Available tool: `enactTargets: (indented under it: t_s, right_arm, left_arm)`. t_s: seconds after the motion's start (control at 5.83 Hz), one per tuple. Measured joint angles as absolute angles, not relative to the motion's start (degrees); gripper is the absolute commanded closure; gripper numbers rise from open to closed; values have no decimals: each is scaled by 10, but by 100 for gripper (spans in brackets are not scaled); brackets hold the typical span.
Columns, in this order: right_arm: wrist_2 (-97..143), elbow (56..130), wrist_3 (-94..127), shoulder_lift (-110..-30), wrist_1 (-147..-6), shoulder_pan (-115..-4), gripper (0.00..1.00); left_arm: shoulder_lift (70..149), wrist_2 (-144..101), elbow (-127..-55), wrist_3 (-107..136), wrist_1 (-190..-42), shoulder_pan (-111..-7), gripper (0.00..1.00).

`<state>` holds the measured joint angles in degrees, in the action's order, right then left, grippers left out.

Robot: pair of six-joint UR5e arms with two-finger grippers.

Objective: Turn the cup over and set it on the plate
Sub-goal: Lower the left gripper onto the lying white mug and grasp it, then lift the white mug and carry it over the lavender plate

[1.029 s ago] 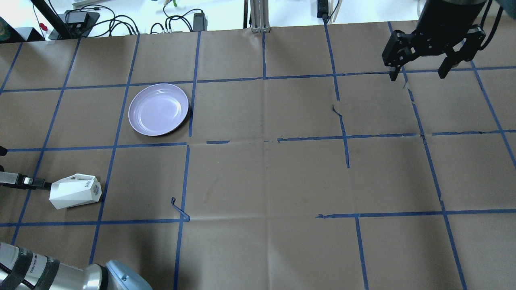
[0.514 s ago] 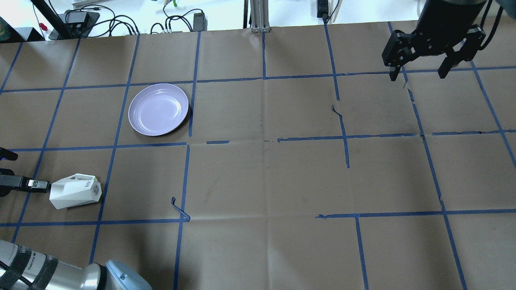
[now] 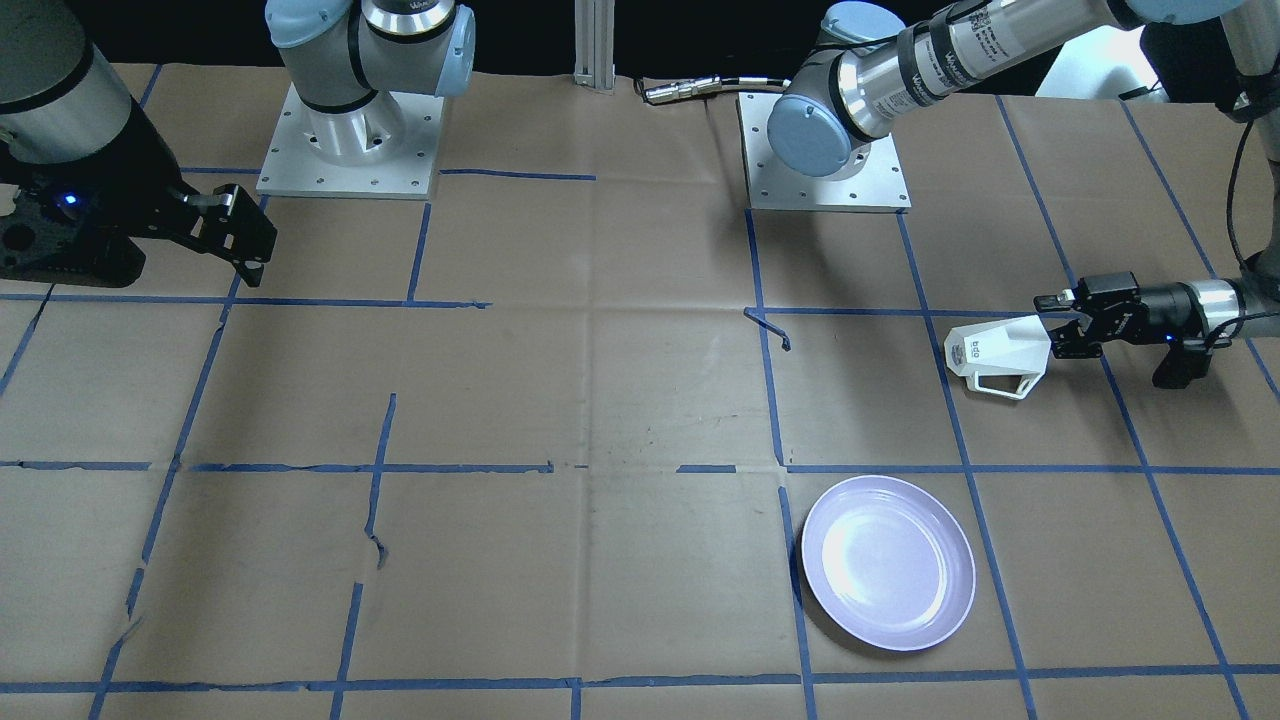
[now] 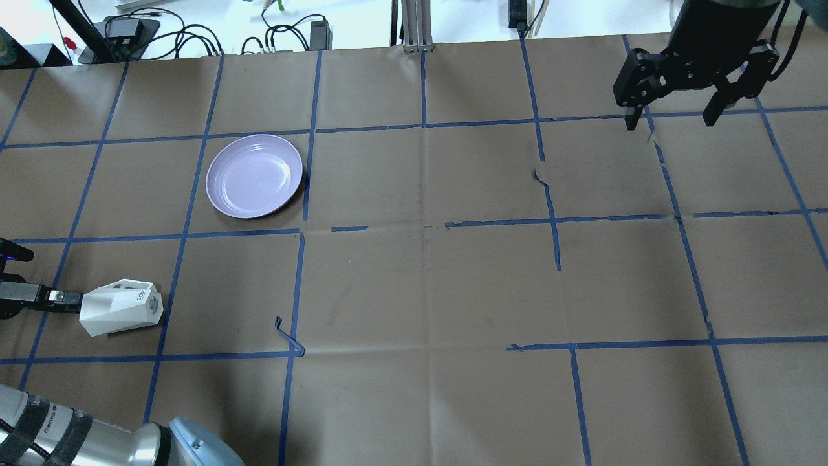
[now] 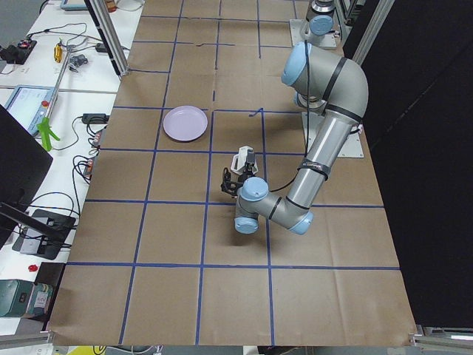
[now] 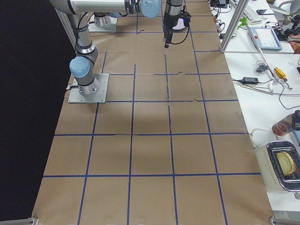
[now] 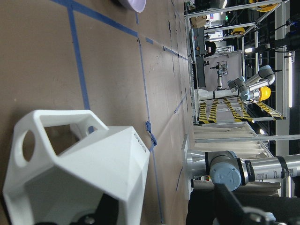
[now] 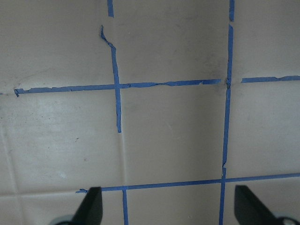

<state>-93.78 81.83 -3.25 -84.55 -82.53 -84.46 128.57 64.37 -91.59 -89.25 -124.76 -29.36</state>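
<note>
Overhead exterior: cup (image 4: 123, 307) on side, axis left-right, mouth facing left gripper (image 4: 71, 299) at its rim; clamped or not, cannot tell. You find plate (image 4: 254, 176) far-right of cup.

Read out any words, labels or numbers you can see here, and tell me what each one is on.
cup: small dark lettering near its base, too small to read.
left arm: dark lettering and a code label around the silver tube, too blurred to read.
plate: no text.
Nothing can be quoted for certain.
</note>
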Motion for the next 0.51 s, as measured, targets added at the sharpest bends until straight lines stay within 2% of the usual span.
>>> enactTargets:
  t_s: [0.51]
  right_arm:
    - [-938, 818, -33, -846, -825, -845, 0]
  left_arm:
    - [1299, 642, -902, -897, -1247, -293, 100]
